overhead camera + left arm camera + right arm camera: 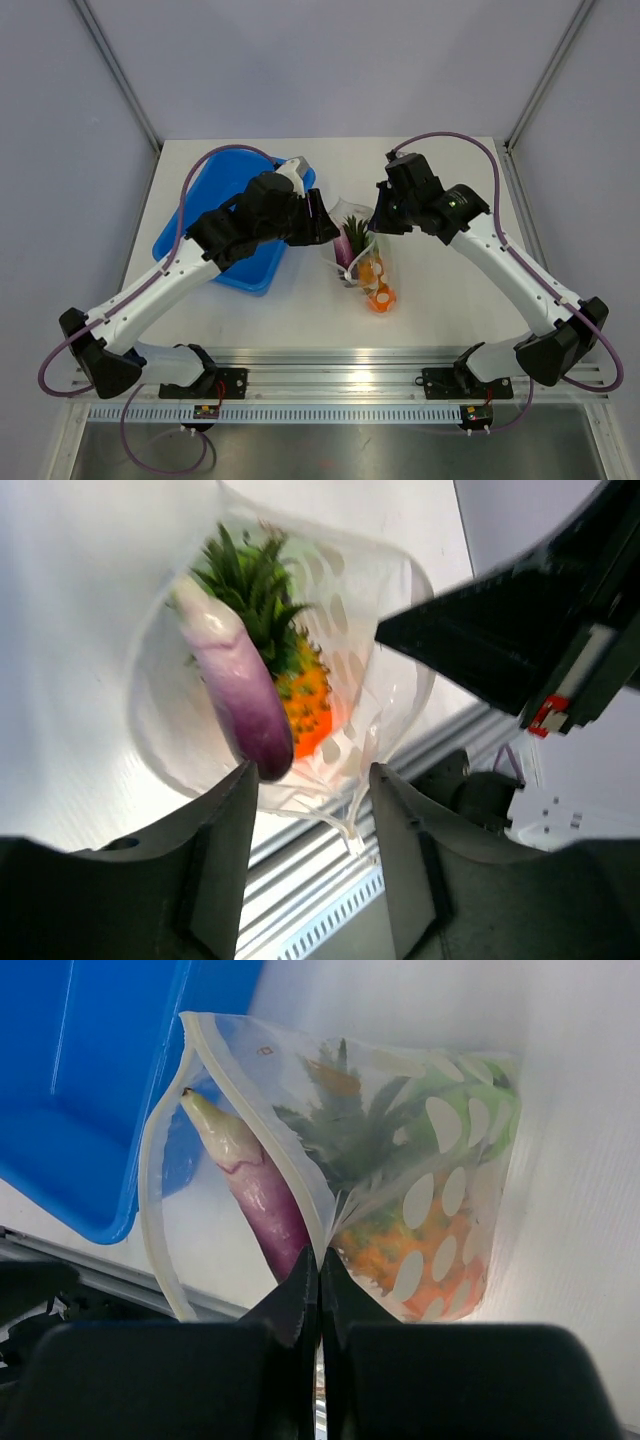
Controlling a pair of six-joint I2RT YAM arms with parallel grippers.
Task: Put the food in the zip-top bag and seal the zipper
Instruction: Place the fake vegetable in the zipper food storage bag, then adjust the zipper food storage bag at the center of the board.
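The clear dotted zip-top bag [362, 258] is held up over mid-table with its mouth open. My right gripper [321, 1260] is shut on one lip of the mouth, at the white zipper strip [262, 1125]. The purple eggplant [262, 1205] sits in the mouth opening. The pineapple [395, 1230] is deeper inside, with its orange body [381, 298] at the bag's near end. A green shape [478, 1095] shows behind the dots. My left gripper [310, 825] is open over the bag, its left finger [222, 860] beside the eggplant's [240, 695] purple end, next to the pineapple [300, 685].
The blue tray [250, 268] lies left of the bag, under my left arm, and shows in the right wrist view [90, 1080]. The metal rail [330, 375] runs along the table's near edge. Both grippers, left [328, 226] and right [376, 230], are close together over the bag.
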